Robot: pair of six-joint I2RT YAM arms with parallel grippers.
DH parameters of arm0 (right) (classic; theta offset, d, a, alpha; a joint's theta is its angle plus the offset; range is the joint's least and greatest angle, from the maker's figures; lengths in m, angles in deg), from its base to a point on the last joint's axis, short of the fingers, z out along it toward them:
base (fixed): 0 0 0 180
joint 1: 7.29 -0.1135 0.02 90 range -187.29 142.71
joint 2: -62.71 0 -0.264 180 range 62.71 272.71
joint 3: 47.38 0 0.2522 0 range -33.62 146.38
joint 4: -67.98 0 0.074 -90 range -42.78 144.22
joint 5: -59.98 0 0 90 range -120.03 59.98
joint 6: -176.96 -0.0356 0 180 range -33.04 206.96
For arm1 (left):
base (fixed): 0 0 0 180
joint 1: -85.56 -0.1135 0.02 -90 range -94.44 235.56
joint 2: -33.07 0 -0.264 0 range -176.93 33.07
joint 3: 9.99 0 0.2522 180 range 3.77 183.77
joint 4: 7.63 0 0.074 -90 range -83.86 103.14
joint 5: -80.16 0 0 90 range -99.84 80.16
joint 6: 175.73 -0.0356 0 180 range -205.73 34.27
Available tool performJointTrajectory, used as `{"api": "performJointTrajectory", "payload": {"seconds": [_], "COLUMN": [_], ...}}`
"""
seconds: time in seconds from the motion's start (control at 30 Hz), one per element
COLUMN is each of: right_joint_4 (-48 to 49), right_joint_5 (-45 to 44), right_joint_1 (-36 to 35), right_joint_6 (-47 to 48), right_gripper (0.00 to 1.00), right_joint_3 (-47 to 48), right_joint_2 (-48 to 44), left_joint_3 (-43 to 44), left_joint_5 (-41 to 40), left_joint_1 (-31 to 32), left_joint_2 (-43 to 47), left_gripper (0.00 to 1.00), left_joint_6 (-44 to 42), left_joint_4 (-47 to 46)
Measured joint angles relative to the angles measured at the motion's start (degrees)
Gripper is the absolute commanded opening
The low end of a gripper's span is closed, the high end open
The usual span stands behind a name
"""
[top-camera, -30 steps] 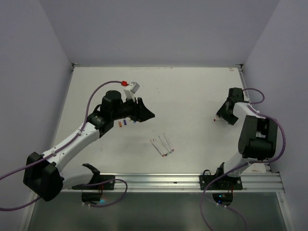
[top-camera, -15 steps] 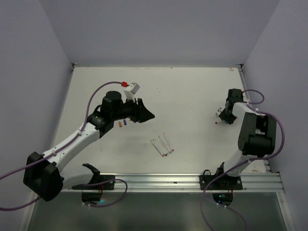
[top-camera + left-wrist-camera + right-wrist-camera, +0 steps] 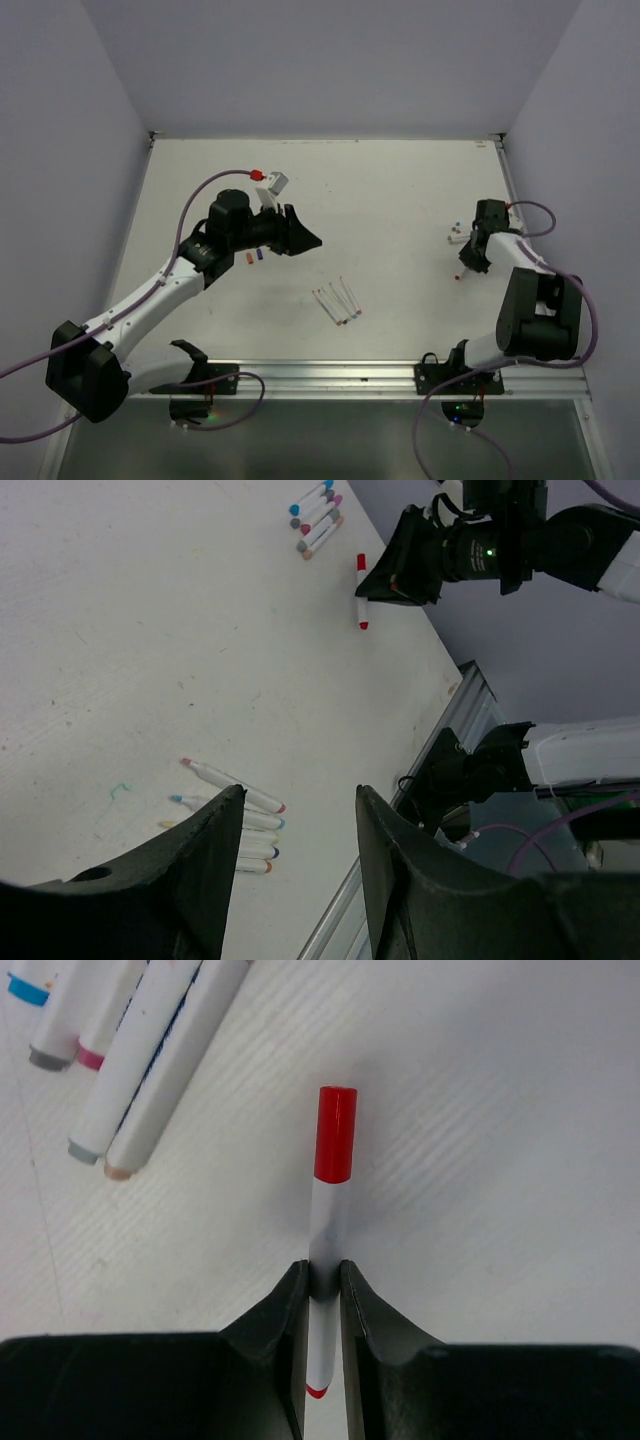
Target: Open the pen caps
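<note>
Red pen cap point(image 3: 336, 1133): still on. Just clamped right jaws on its white body point(image 3: 324, 1225), ready for uncapping. Left jaws apart, empty.

My white table point(image 3: 400, 190) carries a loose row of bare pens point(image 3: 338, 303) near the middle front. A few small caps point(image 3: 254, 256) lie to my left of centre. Out on my right, capped pens point(image 3: 160, 1060) lie bunched side by side, with a red pen point(image 3: 325, 1210) just beside them. A faint green scribble point(image 3: 118, 792) marks the surface.
</note>
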Motion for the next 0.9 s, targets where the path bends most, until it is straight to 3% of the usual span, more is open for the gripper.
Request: {"api": "performJointTrajectory", "payload": {"seconds": [0.17, 0.3, 0.43, 0.63, 0.9], "right_joint_4": [-6.1, -10.3, -11.2, -6.0, 1.7], "right_joint_5": [0.6, 3.5, 9.5, 25.8, 38.1], "right_joint_1": [-0.5, -4.9, -15.3, -31.7, -43.3], "right_joint_6": [0.0, 1.4, 4.8, 9.1, 11.0], "right_gripper": [0.00, 0.00, 0.00, 0.00, 0.00], "right_joint_3": [-2.4, 1.1, 6.8, 7.7, 7.5], "right_joint_2": [-16.4, -23.7, -22.6, -20.0, -18.8], "left_joint_3": [0.0, 0.0, -0.1, -0.7, -1.9], "left_joint_5": [1.0, 2.4, 4.0, 5.0, 3.4], "left_joint_1": [0.0, 0.0, 0.0, 0.0, 0.0], "left_joint_2": [0.2, 0.1, -0.7, -3.8, -4.4], "left_gripper": [0.52, 0.52, 0.52, 0.51, 0.51], "left_joint_6": [2.1, 4.8, 8.0, 12.2, 15.2], "left_joint_4": [0.0, -1.1, -5.0, -9.9, -10.4]}}
